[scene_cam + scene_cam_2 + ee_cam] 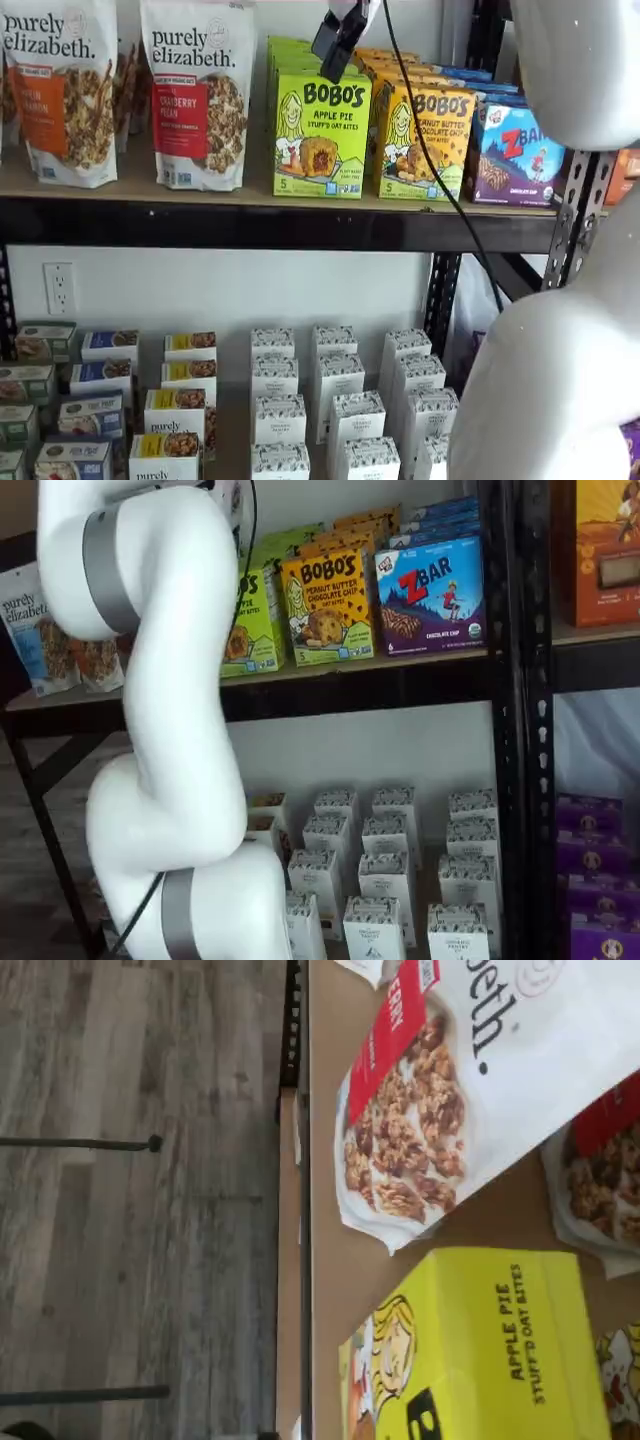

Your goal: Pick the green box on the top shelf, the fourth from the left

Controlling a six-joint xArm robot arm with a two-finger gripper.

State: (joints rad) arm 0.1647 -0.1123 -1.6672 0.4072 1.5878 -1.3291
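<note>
The green box [320, 135], lime with black "BOBO'S APPLE PIE" lettering and a cartoon girl, stands upright at the front of the top shelf [250, 225], with more green boxes in a row behind it. My gripper [335, 45] hangs from above with its black fingers tilted just over the box's top front edge, apart from it and holding nothing. In a shelf view my white arm covers the left part of the green box [255, 625]. The wrist view looks down on the green box [490, 1350] standing on the tan shelf board [330, 1260].
A cranberry granola bag [195, 90] stands left of the green box and a yellow-orange Bobo's box [430, 140] right of it, then a ZBar box [515, 150]. A black cable [430, 150] trails from the gripper. My arm [160, 730] fills the foreground. White cartons [330, 400] fill the lower shelf.
</note>
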